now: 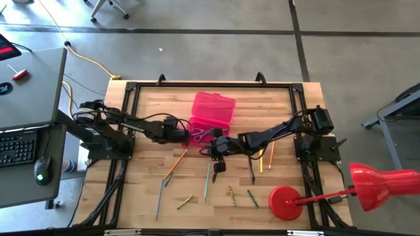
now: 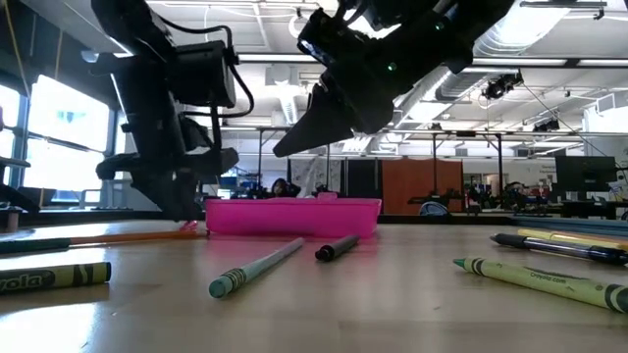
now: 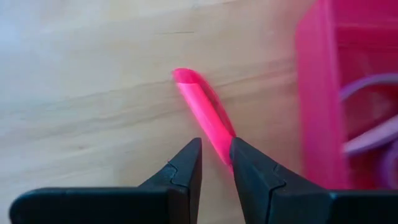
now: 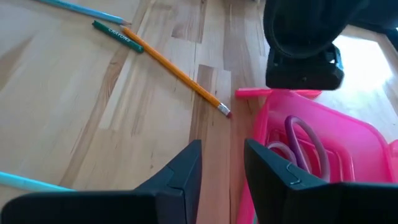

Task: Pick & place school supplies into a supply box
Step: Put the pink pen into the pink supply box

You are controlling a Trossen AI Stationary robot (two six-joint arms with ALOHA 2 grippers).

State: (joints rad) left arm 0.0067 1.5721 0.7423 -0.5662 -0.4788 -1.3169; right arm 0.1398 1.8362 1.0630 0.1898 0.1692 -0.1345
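Fingers of the left gripper (image 3: 216, 163) are open just above a pink pen (image 3: 202, 112) on the table, just beside the near wall of the supply box (image 1: 211, 113). The right gripper (image 4: 222, 163) hovers beside that same box, fingers apart, holding nothing.

Progress looks early: only the purple-handled scissors (image 4: 303, 143) lie inside the box (other contents, if any, are hidden from these views). Left to gather, all on the side of the box away from its lid: an orange pencil (image 1: 176, 164), a grey pencil (image 1: 159, 200), a teal pencil (image 1: 207, 181), a dark marker (image 1: 251, 172), a yellow pencil (image 1: 260, 160) and several short green crayons (image 1: 252, 198).

A red lamp (image 1: 341, 192) stands well apart from the box, and the two arms crowd each other at the box's edge.
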